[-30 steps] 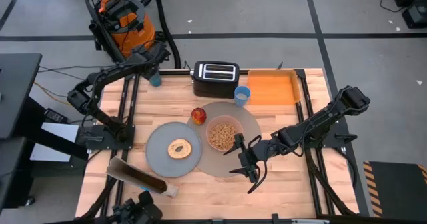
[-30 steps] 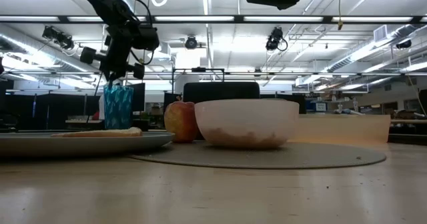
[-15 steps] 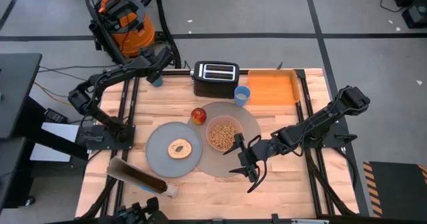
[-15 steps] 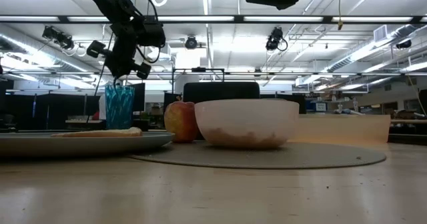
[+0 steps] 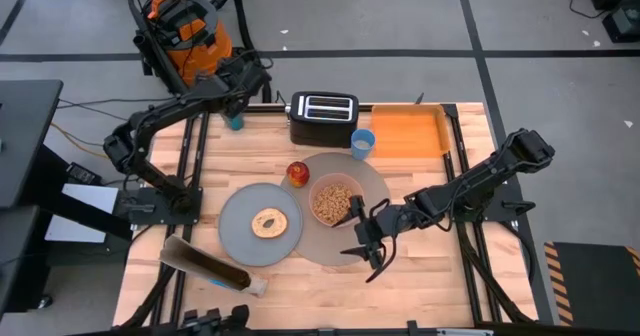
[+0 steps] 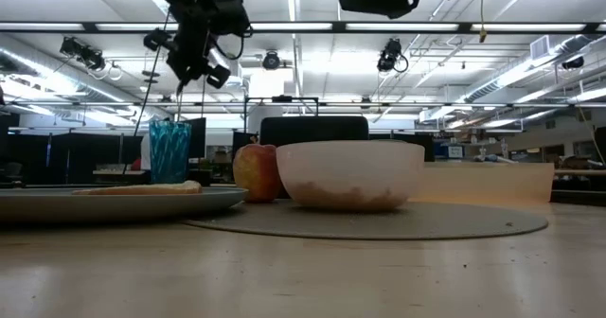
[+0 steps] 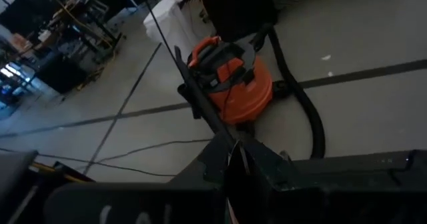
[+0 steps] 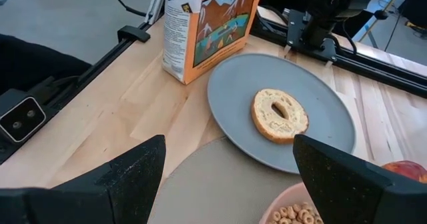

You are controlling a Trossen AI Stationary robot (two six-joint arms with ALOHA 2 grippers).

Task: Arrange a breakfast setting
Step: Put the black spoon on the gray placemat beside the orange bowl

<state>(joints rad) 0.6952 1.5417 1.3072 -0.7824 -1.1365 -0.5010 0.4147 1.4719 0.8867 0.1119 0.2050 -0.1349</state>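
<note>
Fingers of the right gripper [image 5: 362,238] are spread wide with nothing between them; they hover well above the near right edge of the big grey mat [image 5: 375,191], just beside the pink bowl [image 5: 335,201]; this looks like a good spot to reach the bowl or set something next to it. The left gripper [image 5: 240,79] is far off at the far left corner, past the edge of the surface [image 5: 430,276], close to a teal cup [image 5: 234,121] that sits there; its fingers are closed.

Things look set out like a meal for one. The mat lies in the middle so the bowl can sit on it; the bowl has cereal in it. The grey-blue plate [image 5: 240,241] lies to the left, with its edge tucked against the mat, and one bagel [image 5: 268,222] rests flat in its middle. One red apple [image 5: 297,173] sits at the far left edge of the mat, between plate and bowl. One small blue cup [image 5: 362,143] stands at the far side of the mat, handy for drinking. No spoon can be seen anywhere.

One black toaster [image 5: 323,117] and one orange tray [image 5: 410,133] sit along the far side; one cereal box [image 5: 210,266] stands upright at the near left. So that makes two cups, one bowl, one plate, one mat.
</note>
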